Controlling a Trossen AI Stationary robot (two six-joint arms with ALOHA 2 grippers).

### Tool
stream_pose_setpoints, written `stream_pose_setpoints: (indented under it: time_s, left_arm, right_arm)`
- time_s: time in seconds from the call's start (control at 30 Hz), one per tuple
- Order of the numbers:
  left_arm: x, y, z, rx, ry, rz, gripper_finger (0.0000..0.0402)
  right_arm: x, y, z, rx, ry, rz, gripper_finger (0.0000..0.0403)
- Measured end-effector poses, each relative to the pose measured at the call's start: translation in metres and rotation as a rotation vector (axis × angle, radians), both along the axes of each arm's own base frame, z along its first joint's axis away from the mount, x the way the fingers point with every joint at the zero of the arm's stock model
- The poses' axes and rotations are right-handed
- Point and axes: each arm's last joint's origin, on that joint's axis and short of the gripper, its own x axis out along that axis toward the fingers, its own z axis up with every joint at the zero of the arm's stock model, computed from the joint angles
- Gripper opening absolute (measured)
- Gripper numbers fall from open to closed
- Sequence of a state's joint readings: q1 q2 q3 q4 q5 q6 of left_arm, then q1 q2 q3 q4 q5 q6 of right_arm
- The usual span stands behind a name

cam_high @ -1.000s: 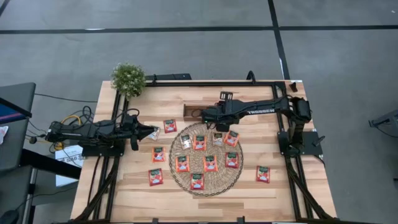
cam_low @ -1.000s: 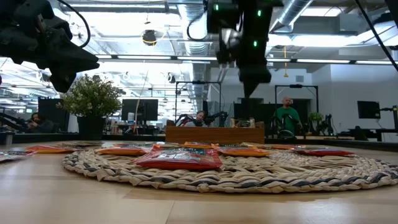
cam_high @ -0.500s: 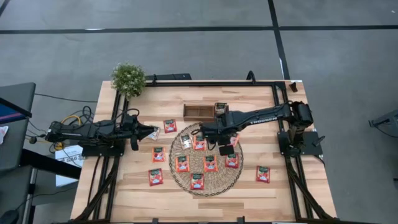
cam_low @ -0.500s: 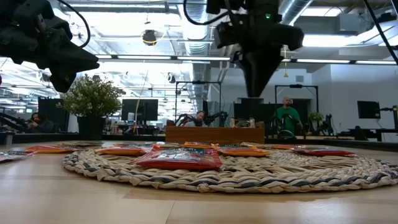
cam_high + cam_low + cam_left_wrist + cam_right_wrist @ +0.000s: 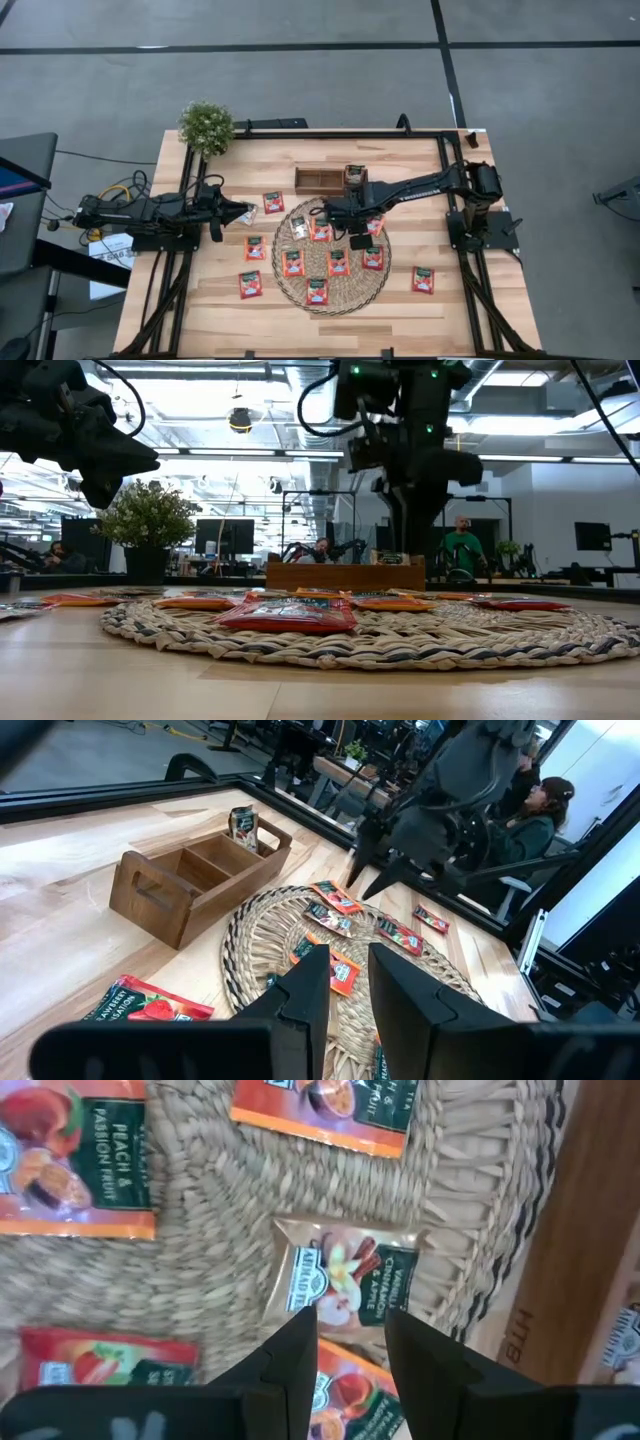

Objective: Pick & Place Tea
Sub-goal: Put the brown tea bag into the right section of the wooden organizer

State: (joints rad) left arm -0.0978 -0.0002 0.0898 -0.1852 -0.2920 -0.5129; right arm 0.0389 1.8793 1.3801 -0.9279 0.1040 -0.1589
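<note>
The right gripper hangs low over the upper part of the round straw mat, near the middle of the high view; its two dark fingers stand a little apart with nothing between them; just past the tips lies a pale beige tea sachet flat on the mat; I cannot tell if the tips touch it yet.

Around it lie red-orange sachets on the mat, and more on the bare wood: one at the upper left of the mat, two at the lower left, one at the lower right.

Just above the mat sits the small wooden tray; one sachet stands up in its end box.

The left gripper waits at the left side of the table, above the wood; its fingers are a small way apart and look empty.

A little green plant stands at the table's upper left corner.
</note>
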Motion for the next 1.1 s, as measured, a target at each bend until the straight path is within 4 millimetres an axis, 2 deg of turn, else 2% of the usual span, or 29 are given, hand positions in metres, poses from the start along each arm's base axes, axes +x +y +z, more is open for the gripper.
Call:
stream_pose_setpoints:
  time_s: [0.27, 0.6, 0.93, 1.1]
  left_arm:
    - [0.0, 0.0, 0.0, 0.0, 0.0, 0.0, 0.0065]
    - [0.0, 0.0, 0.0, 0.0, 0.0, 0.0, 0.0065]
    - [0.0, 0.0, 0.0, 0.0, 0.0, 0.0, 0.0065]
    - [0.0, 0.0, 0.0, 0.0, 0.0, 0.0, 0.0065]
  right_arm:
    - [0.004, -0.013, -0.007, 0.001, -0.04, -0.037, 0.0114]
    - [0.005, -0.034, -0.007, 0.035, -0.055, -0.078, 0.0118]
    - [-0.002, -0.036, -0.019, 0.052, -0.019, -0.079, 0.0204]
    - [-0.006, -0.028, -0.026, 0.052, 0.003, -0.052, 0.0218]
